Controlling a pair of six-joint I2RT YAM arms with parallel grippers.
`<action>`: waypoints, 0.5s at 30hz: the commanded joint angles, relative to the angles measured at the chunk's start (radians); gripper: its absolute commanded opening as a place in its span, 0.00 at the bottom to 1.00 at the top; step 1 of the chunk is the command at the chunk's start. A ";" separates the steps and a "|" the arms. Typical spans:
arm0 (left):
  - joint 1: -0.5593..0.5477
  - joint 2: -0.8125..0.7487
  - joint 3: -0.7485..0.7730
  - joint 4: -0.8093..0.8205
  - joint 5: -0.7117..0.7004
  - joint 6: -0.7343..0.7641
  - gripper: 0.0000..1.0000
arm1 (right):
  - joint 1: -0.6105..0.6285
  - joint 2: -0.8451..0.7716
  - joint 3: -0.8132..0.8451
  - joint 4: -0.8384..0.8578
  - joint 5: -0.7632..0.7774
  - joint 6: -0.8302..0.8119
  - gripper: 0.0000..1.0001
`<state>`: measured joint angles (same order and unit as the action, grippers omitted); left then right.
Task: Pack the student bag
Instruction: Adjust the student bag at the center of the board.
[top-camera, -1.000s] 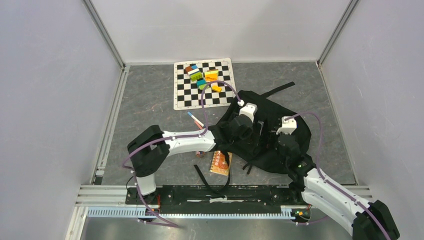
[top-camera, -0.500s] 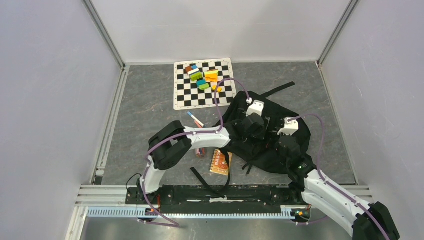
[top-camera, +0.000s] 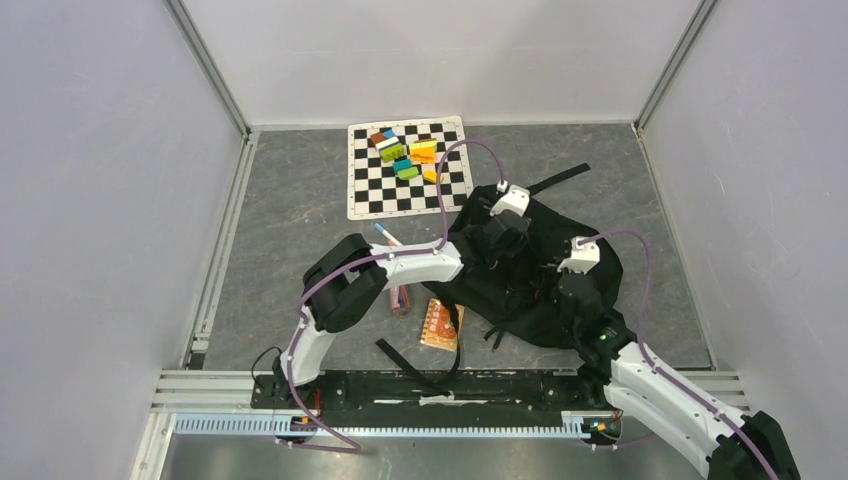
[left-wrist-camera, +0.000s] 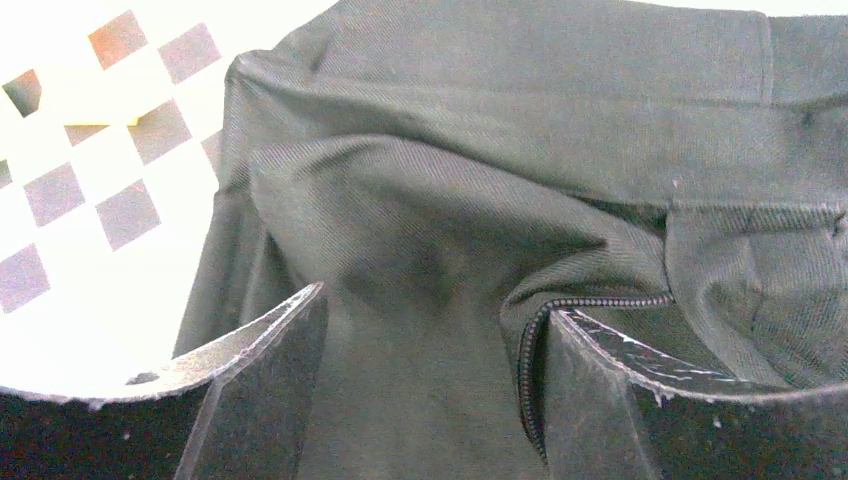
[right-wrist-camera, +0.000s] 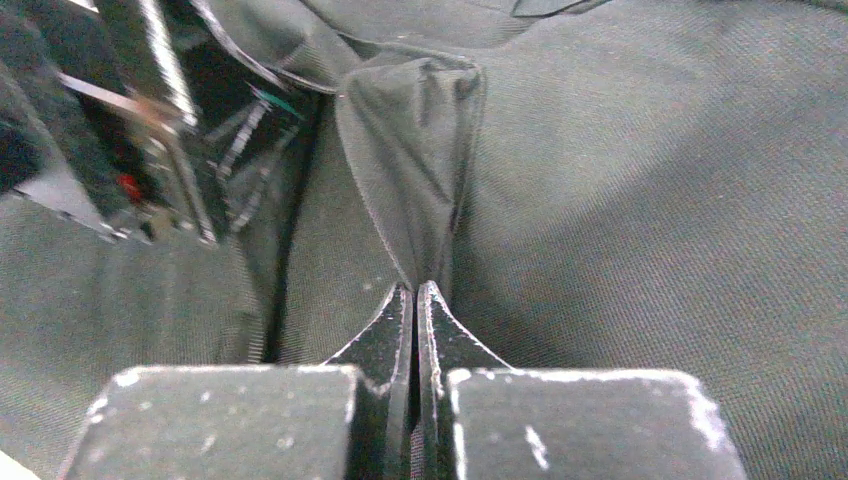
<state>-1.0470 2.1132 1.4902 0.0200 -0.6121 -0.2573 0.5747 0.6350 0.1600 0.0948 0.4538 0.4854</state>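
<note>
Lying crumpled right of centre on the grey tabletop (top-camera: 290, 220), the student bag (top-camera: 540, 225) touches the near-right corner of the checkered mat (top-camera: 375, 185). The left hand (left-wrist-camera: 440, 305) hangs over the bag's far-left part, fingers spread and gripping nothing, beside a zip (left-wrist-camera: 590, 300). The right hand (right-wrist-camera: 415, 290) is closed, pinching a raised fold of bag fabric. Print on the orange notebook (top-camera: 438, 323) by the bag's near-left edge is too small to read.

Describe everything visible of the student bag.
The student bag is soft black woven fabric, slumped and creased on the table beside the checkered mat. Long straps trail from its far and near sides. The right end effector is shut on a raised fold; the left end effector stands open above it, by a zip.
</note>
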 joint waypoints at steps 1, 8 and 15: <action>0.052 -0.113 0.025 0.004 -0.136 0.187 0.76 | -0.001 -0.002 0.037 -0.149 0.117 -0.001 0.00; 0.080 -0.113 0.121 -0.115 -0.109 0.314 0.87 | -0.001 0.014 0.057 -0.208 0.173 0.018 0.00; 0.078 -0.198 0.049 -0.212 0.262 -0.022 0.97 | -0.001 0.018 0.056 -0.155 0.117 -0.022 0.00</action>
<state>-1.0061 2.0380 1.5639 -0.1699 -0.5007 -0.0917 0.5781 0.6453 0.2066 0.0082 0.5274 0.5053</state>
